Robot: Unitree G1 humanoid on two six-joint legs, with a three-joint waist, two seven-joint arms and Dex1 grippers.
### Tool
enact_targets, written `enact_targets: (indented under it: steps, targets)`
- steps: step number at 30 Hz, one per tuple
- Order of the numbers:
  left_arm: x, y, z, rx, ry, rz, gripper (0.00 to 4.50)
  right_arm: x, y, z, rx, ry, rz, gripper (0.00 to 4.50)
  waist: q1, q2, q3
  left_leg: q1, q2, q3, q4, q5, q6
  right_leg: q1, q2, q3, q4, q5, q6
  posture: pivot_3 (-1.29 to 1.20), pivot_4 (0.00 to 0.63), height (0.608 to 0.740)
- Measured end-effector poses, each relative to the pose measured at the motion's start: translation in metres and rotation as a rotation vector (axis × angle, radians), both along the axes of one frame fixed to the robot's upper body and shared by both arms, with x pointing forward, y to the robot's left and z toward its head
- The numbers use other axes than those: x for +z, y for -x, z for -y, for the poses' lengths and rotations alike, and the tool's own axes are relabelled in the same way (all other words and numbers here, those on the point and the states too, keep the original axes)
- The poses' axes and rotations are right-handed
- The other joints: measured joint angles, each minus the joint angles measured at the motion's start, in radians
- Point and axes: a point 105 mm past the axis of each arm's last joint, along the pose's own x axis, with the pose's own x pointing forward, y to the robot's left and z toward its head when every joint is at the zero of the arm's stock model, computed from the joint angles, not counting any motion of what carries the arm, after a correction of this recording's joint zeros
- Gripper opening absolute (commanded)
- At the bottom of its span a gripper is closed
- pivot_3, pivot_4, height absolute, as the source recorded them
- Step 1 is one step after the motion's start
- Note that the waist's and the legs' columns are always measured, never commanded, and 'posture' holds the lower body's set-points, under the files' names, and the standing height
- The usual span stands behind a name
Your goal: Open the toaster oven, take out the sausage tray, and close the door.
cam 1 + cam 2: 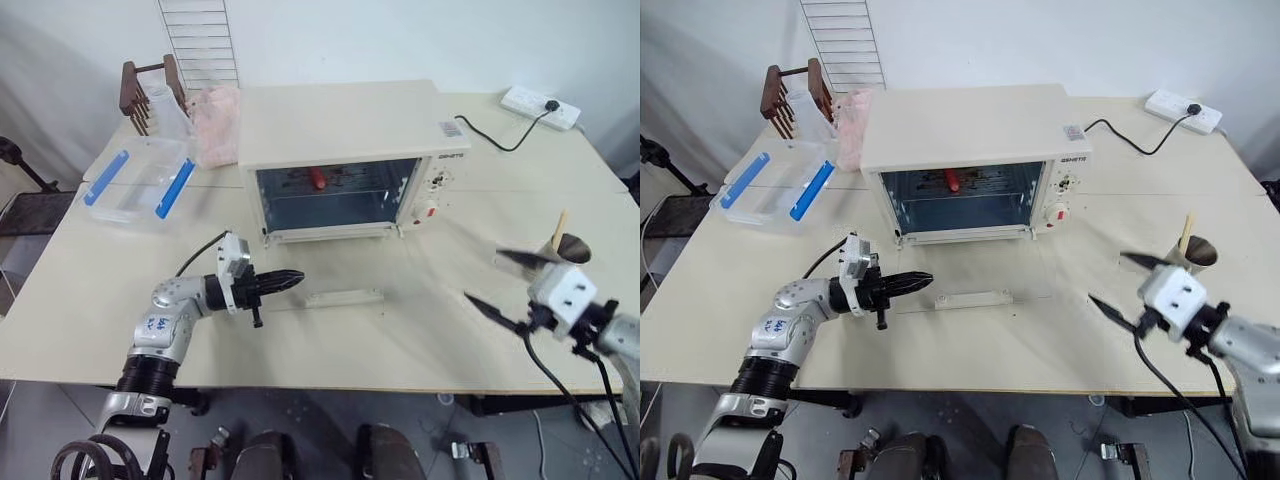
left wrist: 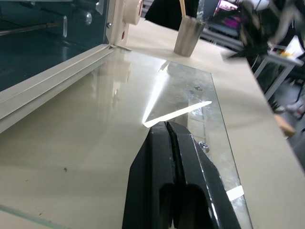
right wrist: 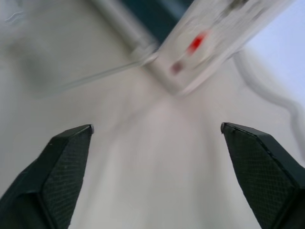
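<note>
Door (image 1: 340, 270) already down flat before toaster oven (image 1: 345, 160); sausage tray (image 1: 325, 183) inside on rack. Left gripper (image 1: 285, 281) pinched shut, empty, near door handle. Right gripper (image 1: 505, 280) spread wide, right of oven. Next: reach in, clamp tray edge.

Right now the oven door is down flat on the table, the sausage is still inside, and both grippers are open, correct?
Not quite. The left gripper is shut, fingers pressed together in the left wrist view; only the right gripper is open. The door is down flat and the sausage is still inside the toaster oven.
</note>
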Motion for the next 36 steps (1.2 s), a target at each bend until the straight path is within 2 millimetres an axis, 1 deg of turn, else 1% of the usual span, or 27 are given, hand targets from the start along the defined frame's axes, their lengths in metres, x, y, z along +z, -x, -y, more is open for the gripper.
enact_targets:
  steps: [2,3,4,5,6,7,8,9,10,11,14,15,17,20,22,26,29,32,36]
  targets:
    - [0.000,-0.001,0.001,0.022,0.021,0.012,0.85,0.016,-0.011,-0.020,0.009,0.008,0.078,4.50,0.000,0.000,0.000,0.000,0.000,-0.001,0.000,0.000,0.000,0.000,0.000,-0.001,0.001,0.000,0.000,0.00,0.150,0.740]
    - [0.001,-0.002,0.001,0.031,0.029,0.016,1.17,0.018,-0.013,-0.031,0.039,0.006,0.094,4.50,0.000,0.000,0.000,-0.001,0.000,-0.001,0.000,0.000,0.000,0.000,0.000,-0.001,0.000,0.000,0.000,0.00,0.150,0.740]
    - [0.001,-0.002,0.000,0.045,0.038,0.021,1.55,0.017,-0.013,-0.043,0.074,0.001,0.091,4.50,0.002,0.000,0.000,-0.001,0.000,-0.001,0.000,0.000,0.000,0.000,0.000,-0.001,0.000,0.000,0.000,0.00,0.150,0.740]
    - [0.002,-0.002,-0.002,0.057,0.043,0.024,1.73,0.015,-0.014,-0.049,0.092,-0.002,0.082,4.50,0.003,0.000,0.000,-0.001,0.000,-0.001,0.000,0.000,0.000,0.000,0.000,-0.002,0.000,0.000,0.000,0.00,0.150,0.740]
    - [0.003,-0.002,-0.013,0.112,0.069,0.036,1.95,0.013,-0.020,-0.068,0.136,0.003,0.086,4.50,-0.002,0.000,0.000,-0.001,0.000,-0.001,0.001,-0.001,0.001,0.000,0.000,-0.001,0.000,0.000,0.000,0.00,0.150,0.740]
    - [0.004,-0.003,-0.016,0.131,0.078,0.037,2.33,0.014,-0.021,-0.077,0.155,0.004,0.097,4.50,-0.003,0.000,0.000,-0.002,0.000,0.000,0.002,-0.001,0.001,-0.001,-0.001,-0.001,0.000,0.000,0.000,0.00,0.150,0.740]
    - [0.007,-0.001,-0.024,0.175,0.103,0.053,2.59,0.016,-0.031,-0.097,0.181,0.010,0.129,4.50,-0.013,0.000,0.000,-0.002,0.001,0.001,0.003,-0.001,0.001,-0.001,0.000,-0.001,0.000,0.000,0.000,0.00,0.150,0.740]
    - [0.011,0.000,-0.028,0.198,0.124,0.068,2.83,0.018,-0.037,-0.111,0.189,0.018,0.159,4.50,-0.018,0.000,0.000,-0.002,0.002,0.001,0.004,-0.001,0.001,-0.001,0.000,-0.001,0.001,0.000,0.000,0.00,0.150,0.740]
    - [0.017,0.001,-0.030,0.212,0.144,0.086,3.24,0.020,-0.042,-0.123,0.202,0.034,0.192,4.50,-0.018,0.000,0.000,-0.002,0.001,0.000,0.004,-0.001,0.001,-0.002,0.000,-0.001,0.002,0.000,0.000,0.00,0.150,0.740]
    - [0.022,0.006,-0.036,0.236,0.163,0.108,3.46,0.022,-0.048,-0.136,0.210,0.060,0.228,4.50,-0.018,0.000,0.000,-0.002,0.002,0.000,0.004,-0.001,0.001,-0.002,0.000,-0.001,0.002,0.000,0.000,0.00,0.150,0.740]
    - [0.028,0.014,-0.048,0.303,0.191,0.127,4.39,0.017,-0.064,-0.154,0.195,0.141,0.276,4.50,-0.007,0.000,0.000,-0.003,0.001,-0.001,0.004,-0.001,0.001,-0.001,-0.001,-0.002,0.002,0.000,0.000,0.00,0.150,0.740]
    - [0.029,0.015,-0.054,0.345,0.204,0.129,4.45,0.012,-0.071,-0.162,0.193,0.188,0.289,4.50,-0.006,0.000,0.000,-0.003,0.001,-0.001,0.004,-0.001,0.001,-0.001,-0.001,-0.002,0.002,0.000,0.000,0.00,0.150,0.740]
    - [0.031,0.017,-0.061,0.391,0.211,0.134,4.45,0.005,-0.079,-0.171,0.189,0.249,0.299,4.50,-0.004,0.000,0.000,-0.004,0.001,-0.001,0.005,-0.001,0.001,-0.001,-0.001,-0.002,0.002,0.000,0.001,0.00,0.150,0.740]
    - [0.032,0.020,-0.065,0.437,0.211,0.141,4.45,0.000,-0.095,-0.184,0.147,0.298,0.330,4.50,-0.008,0.000,0.000,-0.004,0.001,-0.001,0.005,-0.001,0.001,-0.001,-0.001,-0.002,0.002,0.000,0.001,0.00,0.150,0.740]
    - [0.031,0.021,-0.066,0.460,0.214,0.139,4.45,0.005,-0.109,-0.192,0.096,0.325,0.382,4.50,-0.015,0.000,0.000,-0.004,0.001,-0.001,0.005,-0.001,0.001,-0.002,-0.001,-0.002,0.002,0.000,0.000,0.00,0.150,0.740]
    - [0.033,0.021,-0.065,0.476,0.217,0.145,4.45,0.015,-0.122,-0.197,0.025,0.364,0.465,4.50,-0.018,0.000,0.000,-0.004,0.001,-0.001,0.004,-0.001,0.000,-0.002,-0.001,-0.002,0.003,0.000,0.000,0.00,0.150,0.740]
    - [0.030,0.022,-0.064,0.484,0.225,0.136,4.45,0.015,-0.135,-0.201,-0.039,0.425,0.482,4.50,-0.026,0.000,0.000,-0.004,0.001,-0.001,0.003,-0.001,0.000,-0.002,0.000,-0.003,0.003,0.000,0.000,0.00,0.150,0.740]
    - [0.028,0.022,-0.062,0.480,0.226,0.127,4.50,0.012,-0.140,-0.204,-0.051,0.451,0.470,3.87,-0.033,0.000,0.000,-0.004,0.002,-0.001,0.003,-0.001,0.000,-0.002,0.000,-0.003,0.003,0.000,0.000,0.00,0.150,0.740]
    - [0.028,0.023,-0.061,0.479,0.226,0.134,4.50,0.007,-0.145,-0.202,-0.069,0.481,0.453,2.60,-0.034,0.000,0.000,-0.004,0.002,-0.001,0.002,-0.001,0.000,-0.002,0.000,-0.003,0.002,0.000,0.000,0.00,0.150,0.740]
